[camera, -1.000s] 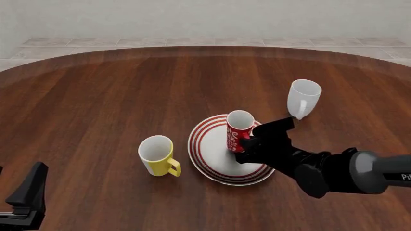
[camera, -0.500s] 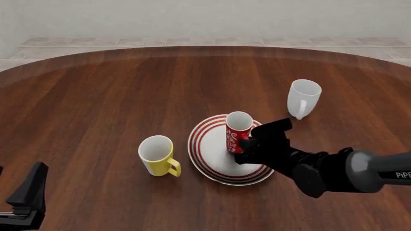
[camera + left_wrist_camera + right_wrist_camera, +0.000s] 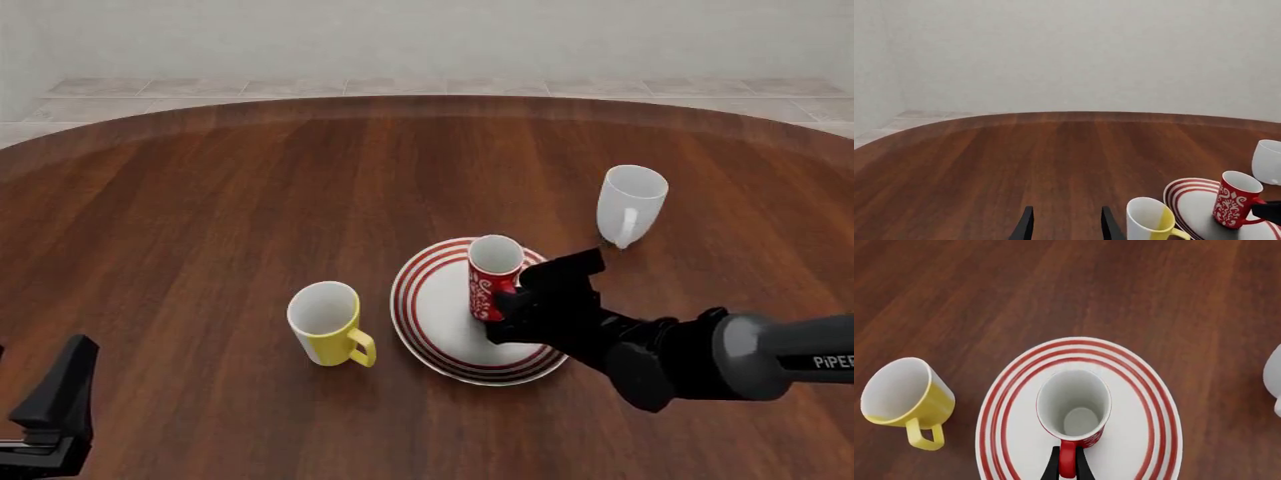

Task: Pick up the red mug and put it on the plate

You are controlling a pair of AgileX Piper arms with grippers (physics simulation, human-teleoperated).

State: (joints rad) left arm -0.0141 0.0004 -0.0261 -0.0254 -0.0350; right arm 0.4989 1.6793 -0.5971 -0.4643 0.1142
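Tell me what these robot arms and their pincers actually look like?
The right arm is a chunky matte black limb with rounded joints and a smooth grey tube section bearing white lettering that starts "PiP". Its gripper is blocky and black, ending in thin flat black fingers. Only the left gripper shows on the other side: angular, black, with two slim dark fingers. No loose cables are visible.

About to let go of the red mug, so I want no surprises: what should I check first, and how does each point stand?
1. Red mug over the plate's middle: ok.
2. Mug upright: ok.
3. Mug base resting on the plate: cannot tell.
4. Right hand shut on the mug's handle: ok.
5. Yellow mug and white mug apart from the plate: ok.
6. Left hand away from the plate, holding nothing: ok.
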